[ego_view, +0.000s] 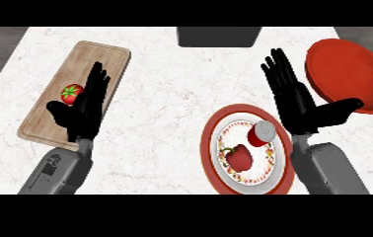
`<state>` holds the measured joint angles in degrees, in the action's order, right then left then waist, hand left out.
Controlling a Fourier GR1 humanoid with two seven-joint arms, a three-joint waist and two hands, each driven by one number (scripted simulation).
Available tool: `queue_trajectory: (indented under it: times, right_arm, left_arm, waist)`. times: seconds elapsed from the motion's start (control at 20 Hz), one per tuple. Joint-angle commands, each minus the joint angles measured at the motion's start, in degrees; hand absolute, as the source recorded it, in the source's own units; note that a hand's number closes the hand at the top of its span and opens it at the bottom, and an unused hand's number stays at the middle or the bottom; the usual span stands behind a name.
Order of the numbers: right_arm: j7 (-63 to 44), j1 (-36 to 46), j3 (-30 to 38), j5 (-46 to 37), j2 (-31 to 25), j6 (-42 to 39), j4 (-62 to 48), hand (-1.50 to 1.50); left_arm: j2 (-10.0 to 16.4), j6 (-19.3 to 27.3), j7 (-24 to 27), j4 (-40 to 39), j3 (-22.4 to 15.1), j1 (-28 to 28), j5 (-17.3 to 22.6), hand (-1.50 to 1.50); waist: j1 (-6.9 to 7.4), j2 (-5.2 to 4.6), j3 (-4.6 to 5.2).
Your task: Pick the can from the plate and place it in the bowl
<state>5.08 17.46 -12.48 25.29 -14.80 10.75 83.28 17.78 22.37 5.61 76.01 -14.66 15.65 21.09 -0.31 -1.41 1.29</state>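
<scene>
Grey right forearm (328, 167): black right hand (299, 107) held nothing, fingers (280, 73) straight, spread. Red cylindrical can (262, 133) stood on red-rimmed round plate (209, 142), just beside hand. Sideways finger contact risked toppling it onto red pepper (239, 158).

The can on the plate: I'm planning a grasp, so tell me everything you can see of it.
The can is a small cylinder with a red body and a plain grey, metal-looking top. It seems to stand upright on the upper right part of the red-rimmed plate, just above a red pepper. The open right hand is close on its right, not curled round it.
</scene>
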Motion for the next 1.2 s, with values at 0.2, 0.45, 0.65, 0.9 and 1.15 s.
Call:
queue_trajectory:
  times: [0.2, 0.45, 0.65, 0.9, 1.15]
  right_arm:
    - [1.85, 5.10, 0.15, -13.52, -16.92, -3.14, 9.96, 1.50]
    - [-11.31, -7.27, 0.03, -30.42, -27.13, 10.86, 0.27, -1.50]
    - [-11.93, -20.11, -5.45, -39.48, -26.83, 18.76, 17.10, -1.50]
    - [-23.67, -32.58, -8.61, -51.01, -30.47, 22.70, 32.72, -1.50]
    - [-38.59, -35.05, -5.23, -56.88, -32.50, 16.56, 46.87, -1.50]
  left_arm:
    - [9.23, -0.94, -0.18, 0.30, 2.97, -3.58, -3.33, 0.00]
    - [11.84, -0.36, -3.42, 1.02, 4.16, -3.95, -3.07, 0.00]
    - [13.67, -1.02, -2.72, 3.21, 5.04, -7.69, -3.05, 0.00]
    - [14.84, -2.79, -6.67, 7.30, 5.71, -7.35, -1.56, 0.00]
    - [13.39, -3.74, -6.24, 7.13, 5.77, -6.43, -3.76, 0.00]
  waist:
    - [0.18, 2.42, -1.13]
    - [-4.21, 3.04, -0.93]
    - [-4.41, 3.30, -1.05]
    - [-2.55, 2.32, -1.13]
    - [-0.80, 1.65, -1.20]
